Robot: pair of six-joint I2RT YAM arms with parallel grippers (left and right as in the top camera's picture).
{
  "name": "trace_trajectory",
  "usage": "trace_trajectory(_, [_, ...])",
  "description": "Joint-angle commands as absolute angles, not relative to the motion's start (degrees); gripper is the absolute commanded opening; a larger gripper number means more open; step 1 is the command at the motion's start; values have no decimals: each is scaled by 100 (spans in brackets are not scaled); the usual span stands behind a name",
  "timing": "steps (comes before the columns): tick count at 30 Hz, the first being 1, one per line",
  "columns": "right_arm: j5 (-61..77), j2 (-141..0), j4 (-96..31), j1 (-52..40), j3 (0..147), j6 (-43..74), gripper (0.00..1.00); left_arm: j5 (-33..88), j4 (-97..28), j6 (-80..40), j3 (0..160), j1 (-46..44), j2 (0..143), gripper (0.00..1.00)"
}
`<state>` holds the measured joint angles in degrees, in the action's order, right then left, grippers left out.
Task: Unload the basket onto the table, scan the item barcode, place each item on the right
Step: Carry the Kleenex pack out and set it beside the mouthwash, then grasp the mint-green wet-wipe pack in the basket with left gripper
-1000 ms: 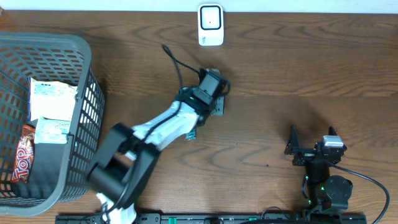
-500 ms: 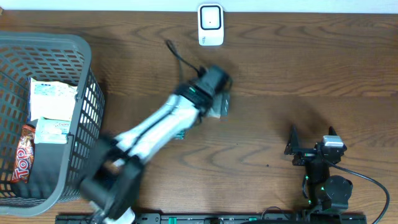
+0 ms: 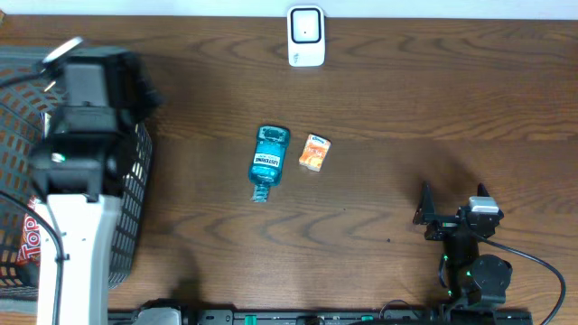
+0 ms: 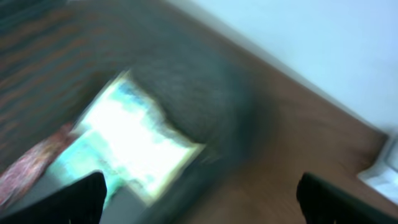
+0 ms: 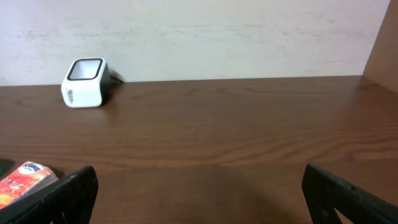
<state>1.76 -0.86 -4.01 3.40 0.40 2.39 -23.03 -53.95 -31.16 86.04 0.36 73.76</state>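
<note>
Left gripper hovers over the basket, jaws wide and empty; right gripper is parked at the table's right side, also open and empty. Drop squarely onto the pale packet, leaving its barcode clear for the scanner.

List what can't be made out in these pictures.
- Basket contents: in the overhead view, the left arm covers most of them. The left wrist view is motion-blurred and shows a pale packet and a red one.
- Barcodes on the bottle and orange pack: too small in the overhead view.
- Orange pack in the right wrist view: cut off by the left edge.
</note>
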Motion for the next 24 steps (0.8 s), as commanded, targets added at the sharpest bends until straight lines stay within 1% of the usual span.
trace_trajectory(1, [185,-64,-419,316,32,294,99,-2512,-5872,-4963,8370,849,7487,98])
trace_trajectory(4, [185,-64,-419,316,32,294,99,-2508,-6090,-5824,7981,1372,7520,98])
trace_trajectory(8, [185,-64,-419,316,32,294,99,-2464,-6010,-6462,7319,1826,7529,98])
trace_trajectory(15, [185,-64,-419,316,32,294,99,-2058,-5057,-6263,6396,2239,7935,98])
trace_trajectory(24, [185,-64,-419,316,32,294,99,-2060,-4545,-6119,6359,2309,9386,98])
